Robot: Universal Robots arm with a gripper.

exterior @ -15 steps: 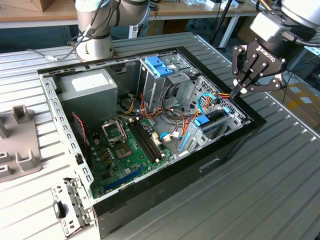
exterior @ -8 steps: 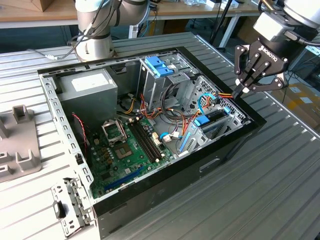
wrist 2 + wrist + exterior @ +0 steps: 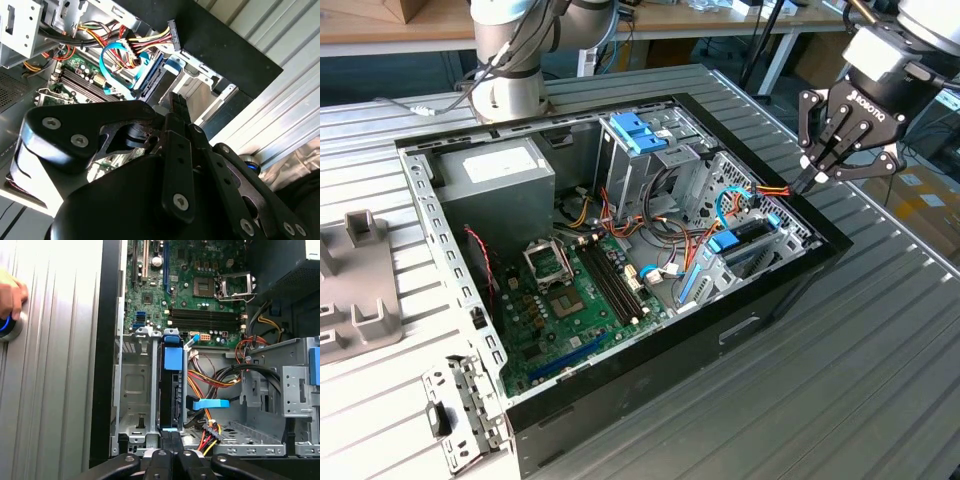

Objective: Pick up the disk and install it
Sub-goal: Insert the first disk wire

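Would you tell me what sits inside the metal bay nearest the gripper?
The disk, dark with blue tabs, stands on edge in the bay. Its lower part is covered by the bay's walls.

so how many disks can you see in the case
1: the disk sits in the drive cage beside the case wall, right by the fingers. Others may be hidden.

Glare bleached the ribbed bench (image 3: 60, 370) nearly white in the first wrist view. Even room light filled the exterior view; the computer case (image 3: 740, 335) interior held only soft shadows.
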